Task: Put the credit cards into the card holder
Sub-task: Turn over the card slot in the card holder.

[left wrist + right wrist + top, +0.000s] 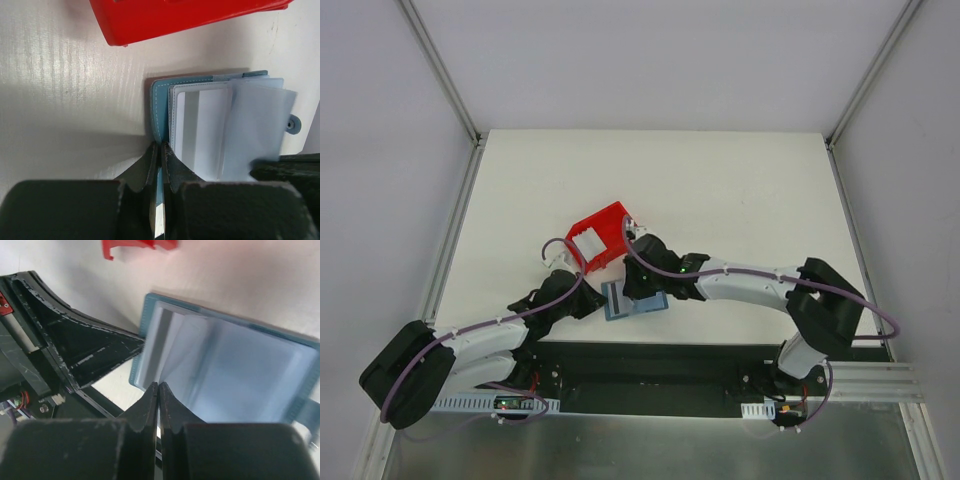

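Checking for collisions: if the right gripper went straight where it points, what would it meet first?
Probably the card holder, its clear sleeves lying just ahead of the right gripper; depth is unclear.

White table (720, 180), pale grey walls (640, 60) on three sides, aluminium posts (440, 70) at far corners, black base plate (650, 365) nearest, soft even light

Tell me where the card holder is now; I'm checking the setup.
In the top view the card holder lies open near the table's front edge, just in front of the red bin, between the left gripper and the right gripper.
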### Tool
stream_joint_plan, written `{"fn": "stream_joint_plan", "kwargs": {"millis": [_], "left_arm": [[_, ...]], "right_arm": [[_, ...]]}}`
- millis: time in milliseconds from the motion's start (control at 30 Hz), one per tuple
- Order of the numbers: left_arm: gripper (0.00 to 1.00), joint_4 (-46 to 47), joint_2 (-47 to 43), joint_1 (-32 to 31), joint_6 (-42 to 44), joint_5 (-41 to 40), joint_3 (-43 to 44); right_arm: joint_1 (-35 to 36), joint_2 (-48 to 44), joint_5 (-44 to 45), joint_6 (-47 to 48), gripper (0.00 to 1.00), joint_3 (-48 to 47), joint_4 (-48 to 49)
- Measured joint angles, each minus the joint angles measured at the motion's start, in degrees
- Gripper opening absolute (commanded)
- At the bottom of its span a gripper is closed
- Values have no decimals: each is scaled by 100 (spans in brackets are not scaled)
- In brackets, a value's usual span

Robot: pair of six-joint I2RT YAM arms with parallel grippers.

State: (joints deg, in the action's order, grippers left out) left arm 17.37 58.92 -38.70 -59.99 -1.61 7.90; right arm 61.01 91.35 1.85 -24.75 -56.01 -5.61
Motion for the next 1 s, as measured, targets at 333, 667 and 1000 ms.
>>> {"fn": "stream_joint_plan", "kwargs": {"millis": [333, 667, 1000], "left_arm": [[0, 15, -13, 0, 13, 0, -4], [0, 9, -111, 0, 13, -2, -50], [0, -219, -472, 0, 17, -9, -175]], "right_arm": [[181, 872, -614, -70, 31, -476, 136], [131, -94, -262, 39, 37, -81, 243], [-721, -927, 111, -2, 45, 431, -70]]}}
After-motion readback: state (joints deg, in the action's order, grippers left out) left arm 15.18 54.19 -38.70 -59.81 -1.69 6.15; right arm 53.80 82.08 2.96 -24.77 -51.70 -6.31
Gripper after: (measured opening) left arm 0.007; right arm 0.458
